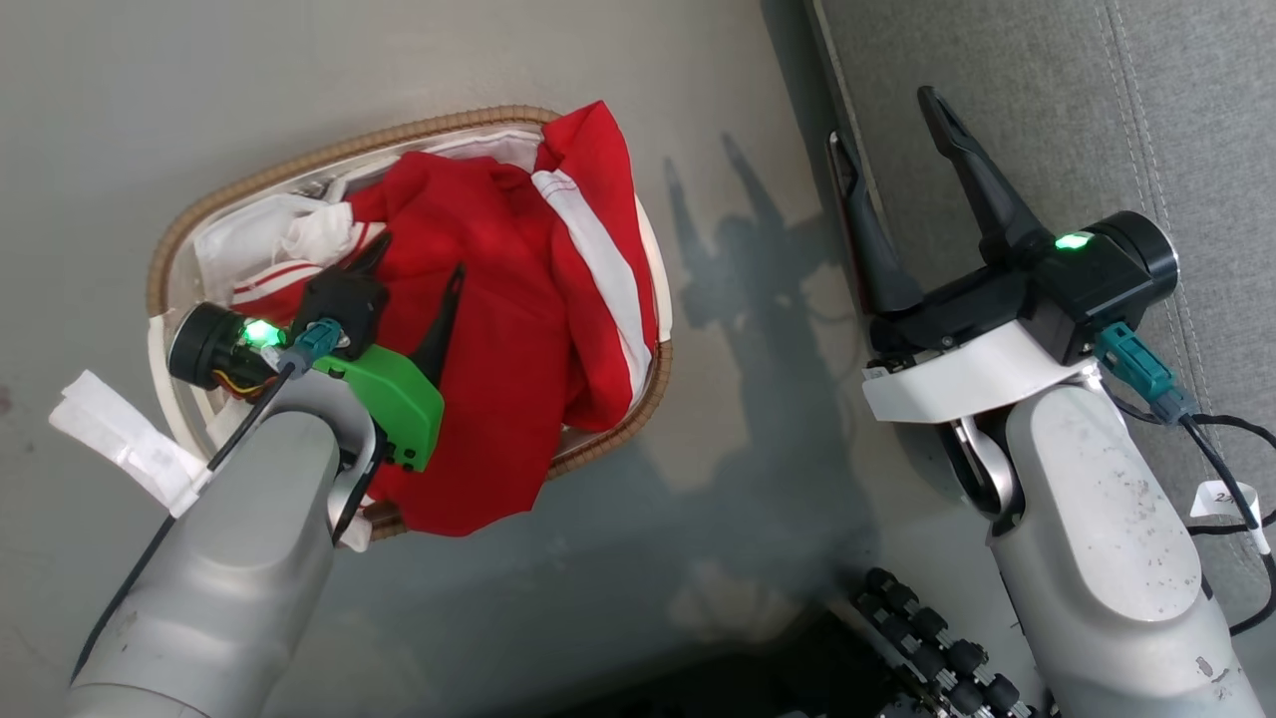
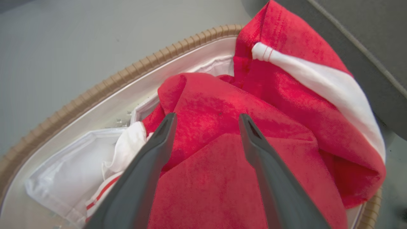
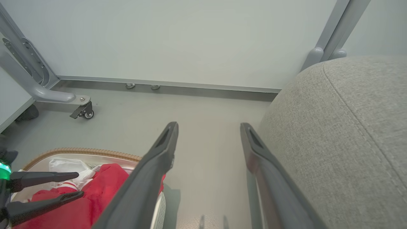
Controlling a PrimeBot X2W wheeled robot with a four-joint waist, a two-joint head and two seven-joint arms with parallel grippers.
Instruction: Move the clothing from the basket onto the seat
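Head view: both grippers spread wide, nothing held; clothing lies in basket.
L gripper (image 1: 421,257) hovers over the basket (image 1: 299,165), fingers apart right above the red clothing (image 1: 498,299); can't tell if tips touch fabric. Clothing is heaped inside basket, w/ one red-and-white fold draped over the rim on the side toward the seat (image 1: 1047,100). R gripper (image 1: 882,118) is released too, empty, well to the side of basket at seat's edge. Grey seat w/ seam stands near basket, floor (image 1: 738,419) btwn them.
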